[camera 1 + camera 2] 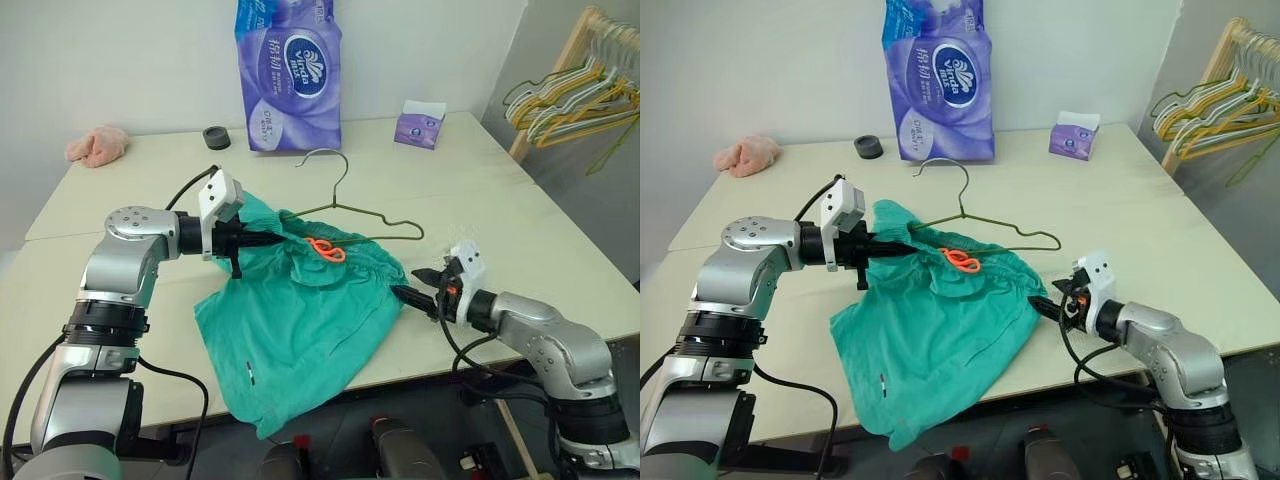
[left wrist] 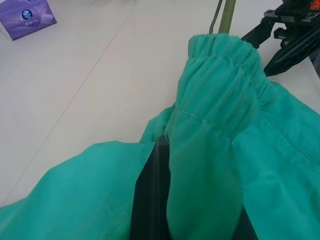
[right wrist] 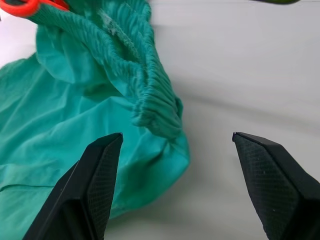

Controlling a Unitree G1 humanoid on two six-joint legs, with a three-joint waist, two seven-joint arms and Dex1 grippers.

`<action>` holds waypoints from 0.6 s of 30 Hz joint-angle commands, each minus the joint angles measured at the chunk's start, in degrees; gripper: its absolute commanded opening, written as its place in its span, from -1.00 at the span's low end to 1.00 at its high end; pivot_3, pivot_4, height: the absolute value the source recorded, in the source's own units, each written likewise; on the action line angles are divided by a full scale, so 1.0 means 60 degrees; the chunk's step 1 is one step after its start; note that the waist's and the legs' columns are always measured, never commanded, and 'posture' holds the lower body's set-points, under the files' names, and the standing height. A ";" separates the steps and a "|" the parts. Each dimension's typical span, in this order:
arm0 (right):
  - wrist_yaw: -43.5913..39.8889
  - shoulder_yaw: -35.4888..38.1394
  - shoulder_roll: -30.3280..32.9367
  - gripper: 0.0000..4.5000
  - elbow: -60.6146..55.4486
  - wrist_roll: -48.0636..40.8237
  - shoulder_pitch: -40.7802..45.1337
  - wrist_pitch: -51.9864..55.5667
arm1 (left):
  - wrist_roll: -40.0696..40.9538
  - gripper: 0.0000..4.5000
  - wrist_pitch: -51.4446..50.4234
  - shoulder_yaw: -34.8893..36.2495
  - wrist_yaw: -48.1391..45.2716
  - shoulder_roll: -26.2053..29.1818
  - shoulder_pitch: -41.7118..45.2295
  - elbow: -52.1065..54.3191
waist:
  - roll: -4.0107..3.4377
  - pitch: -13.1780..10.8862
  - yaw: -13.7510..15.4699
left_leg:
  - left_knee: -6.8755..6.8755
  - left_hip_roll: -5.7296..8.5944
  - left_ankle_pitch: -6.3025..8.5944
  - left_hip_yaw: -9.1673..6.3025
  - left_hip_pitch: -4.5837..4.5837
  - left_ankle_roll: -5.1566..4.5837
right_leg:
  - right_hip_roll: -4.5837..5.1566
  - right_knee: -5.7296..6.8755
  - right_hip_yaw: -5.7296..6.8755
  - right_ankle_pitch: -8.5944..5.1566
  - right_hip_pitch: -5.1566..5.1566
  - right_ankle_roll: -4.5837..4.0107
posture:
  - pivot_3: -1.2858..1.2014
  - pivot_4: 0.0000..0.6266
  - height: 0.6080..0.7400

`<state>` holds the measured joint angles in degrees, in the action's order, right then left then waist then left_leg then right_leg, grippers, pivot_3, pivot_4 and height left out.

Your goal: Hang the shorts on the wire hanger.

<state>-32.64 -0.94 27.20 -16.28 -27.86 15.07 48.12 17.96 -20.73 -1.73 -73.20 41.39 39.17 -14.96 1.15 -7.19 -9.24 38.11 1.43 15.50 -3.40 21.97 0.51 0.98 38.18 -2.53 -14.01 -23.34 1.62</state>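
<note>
Your left gripper (image 1: pixel 262 240) is clamped on the shorts' (image 1: pixel 300 320) waistband, lifting that end off the table (image 1: pixel 560 250). Your right gripper (image 3: pixel 175 165), jaws wide, sits just beside the waistband's other end. The hanger's left end is tucked inside the waistband; its right end is still out, behind the waistband.

Even, bright indoor light; soft shadows beneath the teal-green fabric shorts (image 1: pixel 300 320) on the pale tabletop (image 1: pixel 500 200). Wrist views slightly soft close-up.
</note>
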 commanded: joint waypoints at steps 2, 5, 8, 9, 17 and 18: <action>-0.0309 -0.0406 0.0073 0.66 0.0045 0.0360 0.0295 -0.0658 | 0.0180 -1.00 0.0129 0.0287 0.0001 0.0136 0.0122 0.0392 | 0.0000 0.0000 -0.0001 | 0.0000 0.0000 0.0000 0.0002 0.0000 0.0000 | 0.0000 0.0000 0.0000 0.0000 0.0000 0.0000 | -0.10 -0.77 1.00; -0.0275 -0.0810 -0.0120 0.66 0.0413 0.0727 0.0503 -0.0956 | 0.0180 -1.00 0.0133 0.0292 0.0011 0.0136 0.0109 0.0407 | 0.0000 0.0000 -0.0015 | 0.0000 0.0000 0.0000 0.0001 -0.0001 0.0000 | 0.0000 0.0002 0.0000 0.0000 0.0000 0.0000 | -0.10 -0.78 1.00; -0.0207 -0.0906 -0.0277 0.50 0.0632 0.0891 0.0622 -0.1093 | 0.0181 -1.00 0.0129 0.0289 0.0007 0.0138 0.0097 0.0429 | 0.0000 0.0001 -0.0017 | -0.0003 0.0000 0.0000 -0.0002 0.0000 0.0000 | 0.0000 0.0002 0.0001 0.0000 -0.0004 0.0000 | -0.10 -0.78 1.00; -0.0178 -0.0912 -0.0312 0.40 0.0671 0.0932 0.0643 -0.1111 | 0.0179 -1.00 0.0129 0.0288 0.0007 0.0140 0.0087 0.0442 | 0.0000 0.0001 -0.0012 | -0.0003 0.0000 0.0000 -0.0005 0.0001 0.0000 | 0.0000 0.0002 0.0001 0.0000 -0.0004 0.0000 | -0.10 -0.78 1.00; 0.0102 -0.0480 -0.0605 -0.86 0.0913 0.1001 0.0704 -0.1192 | 0.0193 -1.00 0.0097 0.0337 0.0061 0.0157 0.0021 0.0505 | -0.0001 0.0001 -0.0006 | -0.0001 0.0001 -0.0001 -0.0004 0.0001 0.0001 | 0.0004 0.0004 0.0000 0.0001 -0.0004 -0.0001 | -0.10 -0.78 1.00; 0.0099 -0.0304 -0.0632 -0.99 0.0909 0.0848 0.0714 -0.1104 | 0.0206 -1.00 0.0081 0.0353 0.0064 0.0166 0.0002 0.0523 | -0.0001 0.0001 -0.0004 | -0.0001 0.0000 -0.0001 -0.0003 0.0001 0.0001 | 0.0005 0.0004 0.0000 0.0001 -0.0005 -0.0001 | -0.10 -0.78 1.00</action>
<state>-32.33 -5.43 23.50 -9.81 -21.60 18.13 42.01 17.96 -20.75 -1.72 -73.11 41.41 38.86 -13.85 1.14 -7.18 -9.26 38.10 1.44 15.49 -3.42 21.97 0.51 1.01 38.20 -2.53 -14.00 -23.37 1.61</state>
